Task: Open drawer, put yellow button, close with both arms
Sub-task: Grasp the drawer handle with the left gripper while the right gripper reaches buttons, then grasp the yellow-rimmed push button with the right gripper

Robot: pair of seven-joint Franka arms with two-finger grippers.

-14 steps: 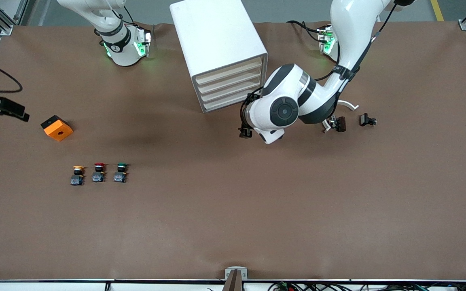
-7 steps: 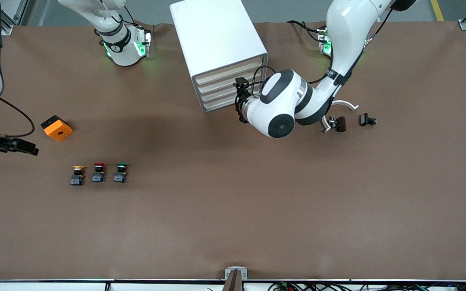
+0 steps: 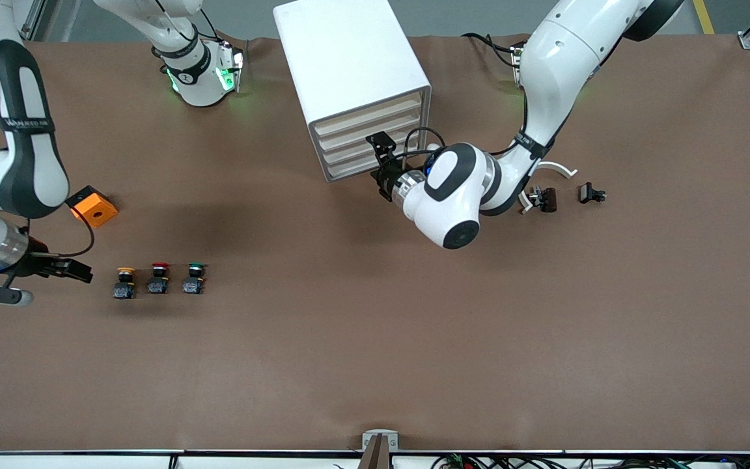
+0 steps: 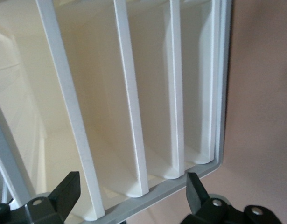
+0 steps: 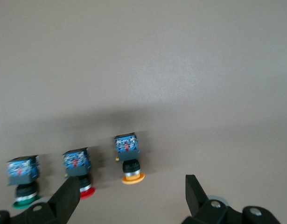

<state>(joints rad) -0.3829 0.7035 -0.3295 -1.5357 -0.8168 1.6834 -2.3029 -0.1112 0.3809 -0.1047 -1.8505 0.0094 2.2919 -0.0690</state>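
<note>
- Front view showed us the black two-finger left gripper (image 3: 381, 166) raised in front of the white boxy cabinet (image 3: 349, 62) near the robots' edge of the desk; its fingers (image 4: 64, 191) were spread apart, holding nothing.
- We saw the uppermost cream-white drawer (image 3: 368, 112) shut.
- Our right gripper (image 3: 56, 268), fingers (image 5: 66, 198) parted and empty, hung just beside the small yellow-capped push-button (image 3: 125, 283).
- That button stood beside the red-capped button (image 3: 159, 278), toward the right arm's end of the desk.
</note>
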